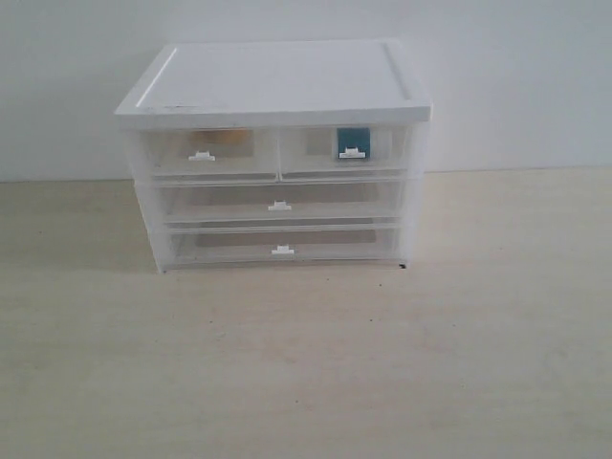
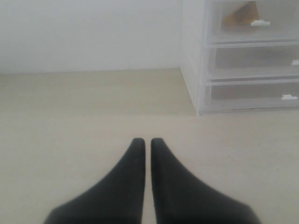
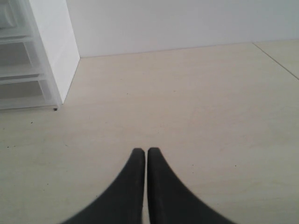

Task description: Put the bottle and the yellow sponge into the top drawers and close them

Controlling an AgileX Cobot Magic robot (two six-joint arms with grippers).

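Observation:
The white-topped cabinet (image 1: 277,81) stands at the back of the table, with both top drawers pushed in. Through the translucent front of the top right drawer (image 1: 349,151) I see the bottle's teal label (image 1: 353,140). A faint yellow shape, the yellow sponge (image 1: 222,140), shows inside the top left drawer (image 1: 206,153); it also shows as a mustard wedge (image 2: 241,14) in the left wrist view. My left gripper (image 2: 147,140) is shut and empty over bare table, apart from the cabinet. My right gripper (image 3: 144,150) is likewise shut on nothing. Neither arm appears in the exterior view.
Two full-width drawers (image 1: 279,204) (image 1: 282,247) sit shut below the top pair. A white wall (image 1: 516,76) rises behind the cabinet. A table seam or edge (image 3: 275,58) runs at one side in the right wrist view.

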